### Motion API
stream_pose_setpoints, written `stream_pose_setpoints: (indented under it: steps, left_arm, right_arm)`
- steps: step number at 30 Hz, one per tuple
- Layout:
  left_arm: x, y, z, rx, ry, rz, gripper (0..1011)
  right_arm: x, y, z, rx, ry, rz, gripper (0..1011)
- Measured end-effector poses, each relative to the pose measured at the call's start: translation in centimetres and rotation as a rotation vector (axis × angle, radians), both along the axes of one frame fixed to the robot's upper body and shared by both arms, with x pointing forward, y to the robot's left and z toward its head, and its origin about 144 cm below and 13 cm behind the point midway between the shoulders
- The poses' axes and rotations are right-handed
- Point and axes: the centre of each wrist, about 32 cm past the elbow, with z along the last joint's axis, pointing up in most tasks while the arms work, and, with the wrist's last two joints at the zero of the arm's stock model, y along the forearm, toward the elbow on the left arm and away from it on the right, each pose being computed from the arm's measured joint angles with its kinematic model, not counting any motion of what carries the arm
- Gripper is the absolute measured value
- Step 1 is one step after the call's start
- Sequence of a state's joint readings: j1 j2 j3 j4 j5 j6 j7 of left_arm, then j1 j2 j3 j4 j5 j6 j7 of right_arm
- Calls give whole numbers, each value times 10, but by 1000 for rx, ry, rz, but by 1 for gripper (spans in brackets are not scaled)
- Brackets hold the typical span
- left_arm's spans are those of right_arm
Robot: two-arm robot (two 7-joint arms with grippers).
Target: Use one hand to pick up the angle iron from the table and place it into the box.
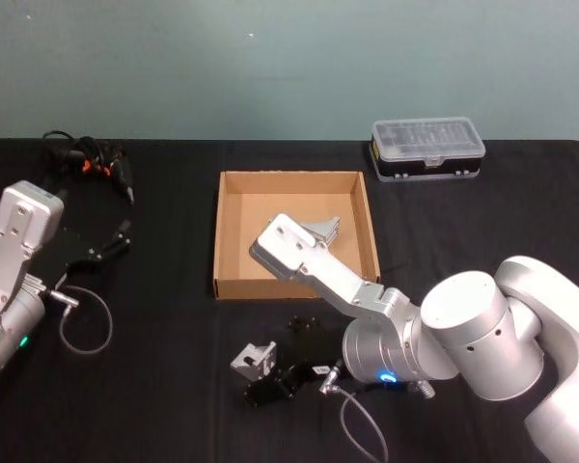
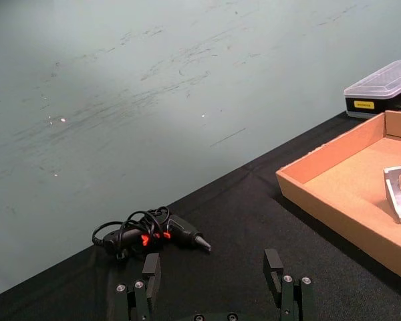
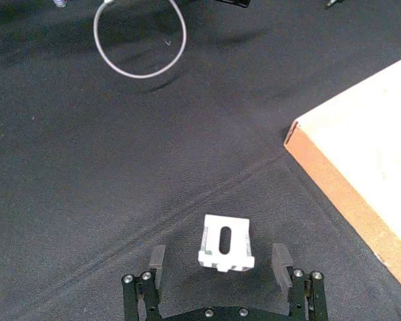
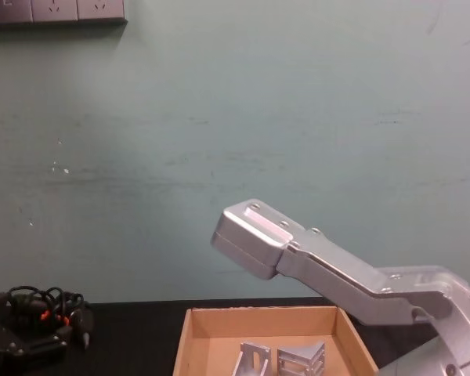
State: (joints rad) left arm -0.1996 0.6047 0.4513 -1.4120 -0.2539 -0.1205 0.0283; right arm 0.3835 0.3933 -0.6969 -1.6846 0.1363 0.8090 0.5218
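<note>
The table (image 1: 174, 386) bears the box (image 1: 289, 287), an angle iron (image 1: 252, 359), a plastic case (image 1: 427, 148) and corded tool (image 1: 92, 159)

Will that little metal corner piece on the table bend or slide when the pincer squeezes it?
Probably no bending: the angle iron looks like thick, rigid metal. It might slip a bit, since its faces look smooth. It rests flat on the table inside the open right pincer, so rolling seems unlikely.

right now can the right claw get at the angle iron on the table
Likely yes: the right claw is open around the angle iron on the table, nothing blocking it.
</note>
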Motion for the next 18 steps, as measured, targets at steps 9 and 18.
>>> stream_pose_setpoints:
  steps: [9, 18]
  left_arm:
    - [0, 0, 0, 0, 0, 0, 1011]
    - [0, 0, 0, 0, 0, 0, 1011]
  right_arm:
    - [1, 0, -1, 4, 7, 0, 1002]
    - [1, 0, -1, 4, 6, 1, 1002]
